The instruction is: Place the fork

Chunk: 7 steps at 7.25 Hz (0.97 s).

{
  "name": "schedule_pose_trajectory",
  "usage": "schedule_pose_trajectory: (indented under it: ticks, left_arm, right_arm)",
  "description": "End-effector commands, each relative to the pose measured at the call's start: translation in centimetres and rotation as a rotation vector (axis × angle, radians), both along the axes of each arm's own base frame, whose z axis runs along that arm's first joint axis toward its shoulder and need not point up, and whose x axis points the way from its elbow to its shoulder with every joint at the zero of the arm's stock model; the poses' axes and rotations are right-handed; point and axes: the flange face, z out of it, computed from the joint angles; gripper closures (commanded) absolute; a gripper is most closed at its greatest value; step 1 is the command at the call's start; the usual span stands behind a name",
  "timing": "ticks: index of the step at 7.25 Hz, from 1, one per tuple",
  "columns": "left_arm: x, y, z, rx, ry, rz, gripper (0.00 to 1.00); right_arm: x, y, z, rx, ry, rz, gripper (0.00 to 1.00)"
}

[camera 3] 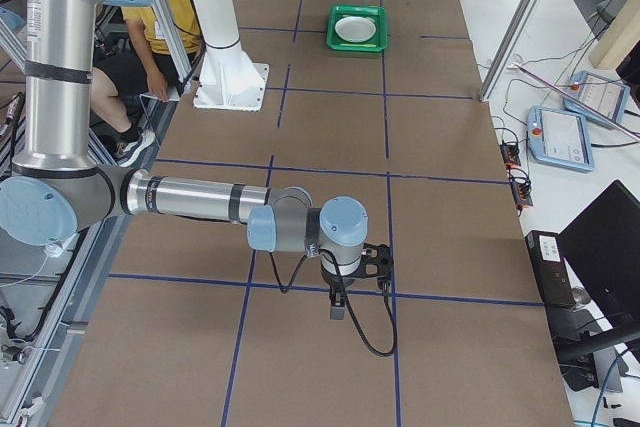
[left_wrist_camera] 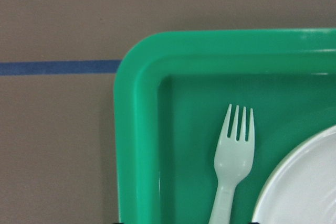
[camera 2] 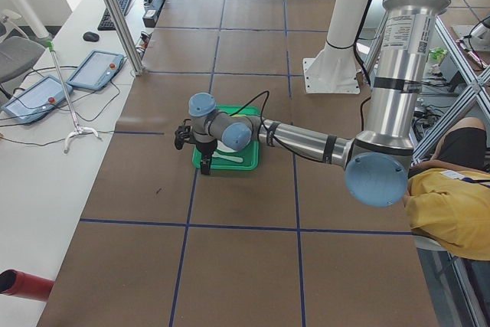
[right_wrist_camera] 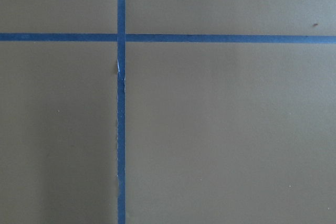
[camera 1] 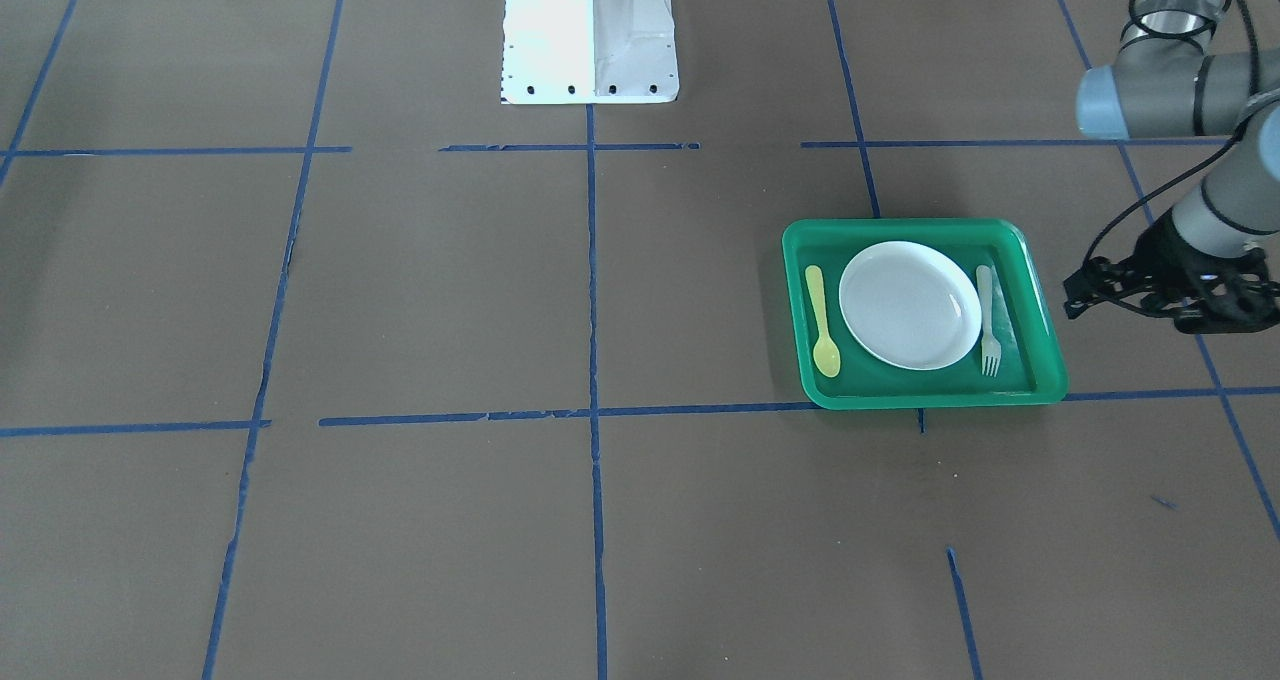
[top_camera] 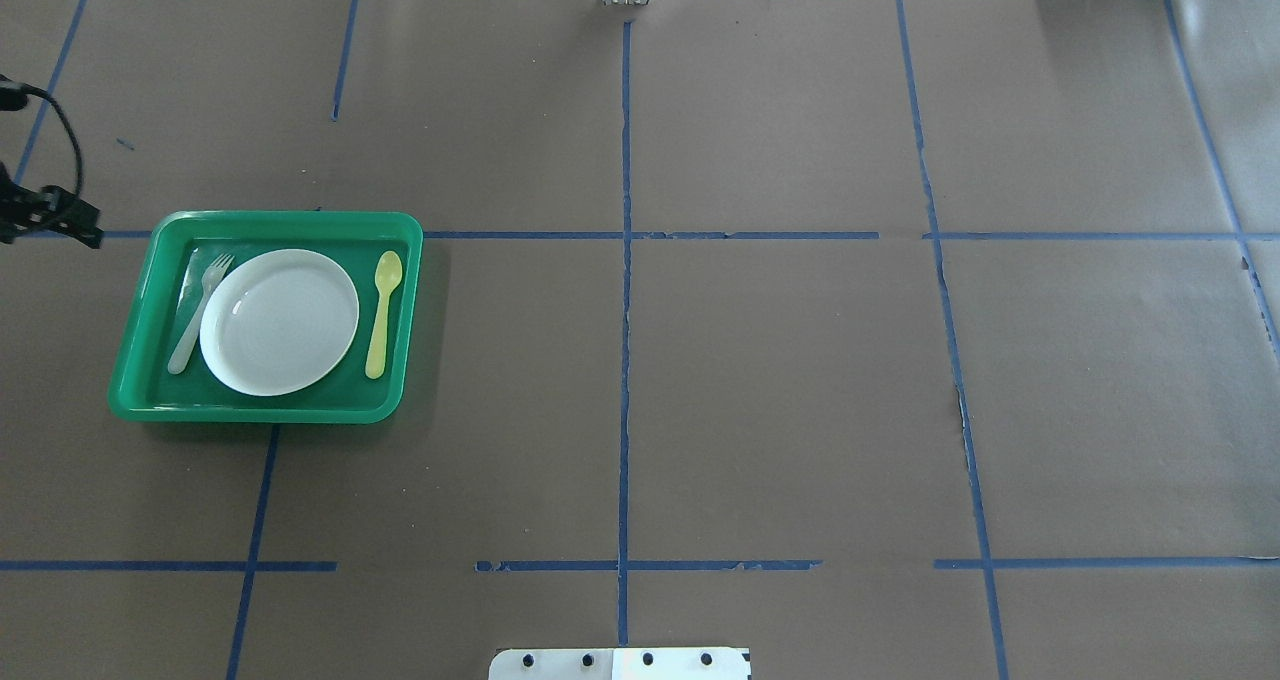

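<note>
**Well, the fork is down in the tray, on the left of the plate**

Right, here is the picture. The fork (camera 1: 989, 320) lies flat on the floor of the green tray (camera 1: 930, 398), on the robot's left of the white plate (camera 1: 910, 305), with its tines pointing away from the robot. Its handle runs close along the plate's rim; whether the two touch I cannot tell. The yellow spoon (camera 1: 822, 325) mirrors it on the plate's other side, a tidy setting.

The left gripper (camera 2: 205, 163) hangs outside the tray, just beside its left wall and holding nothing that shows. Its jaws are spread wide, and its wrist camera sees only the tray corner and the fork's head. The right gripper (camera 3: 337, 309) is well apart, over bare table at a tape crossing, and whether its jaws are spread or closed I cannot tell.

To my eye the placing looks done, and what remains is a clean exit. The thing to get right is a clear path: go up first, then back towards the robot. Keep the fingers and the trailing cable off the tray wall, since a light plastic tray would slide at a nudge and roll the fork against the plate.
</note>
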Motion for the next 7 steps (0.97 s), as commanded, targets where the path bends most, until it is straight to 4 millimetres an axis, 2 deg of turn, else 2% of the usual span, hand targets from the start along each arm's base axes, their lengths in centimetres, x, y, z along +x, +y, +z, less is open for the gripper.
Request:
schedule_pose_trajectory:
  ticks: [1,2,3,5,7]
  left_arm:
    - [-13.7,-0.1,3.1,0.077,-0.086,0.075,0.0]
    - [-18.1,0.4,3.6,0.078,-0.093,0.051,0.0]
    - [-19.2,2.5,5.3,0.043,-0.008,0.035,0.0]
    - [-19.0,5.0,7.7,-0.001,0.035,0.043,0.0]
    - [-19.4,5.3,7.8,0.008,0.037,0.034,0.0]
  right_arm:
    - [0.0,0.0,0.0,-0.001,0.0,0.0,0.0]
    - [0.0,0.0,0.0,0.001,0.001,0.0,0.0]
    - [0.0,0.0,0.0,-0.001,0.0,0.0,0.0]
    - [0.0,0.0,0.0,-0.001,0.0,0.0,0.0]
    - [0.0,0.0,0.0,0.002,0.0,-0.001,0.0]
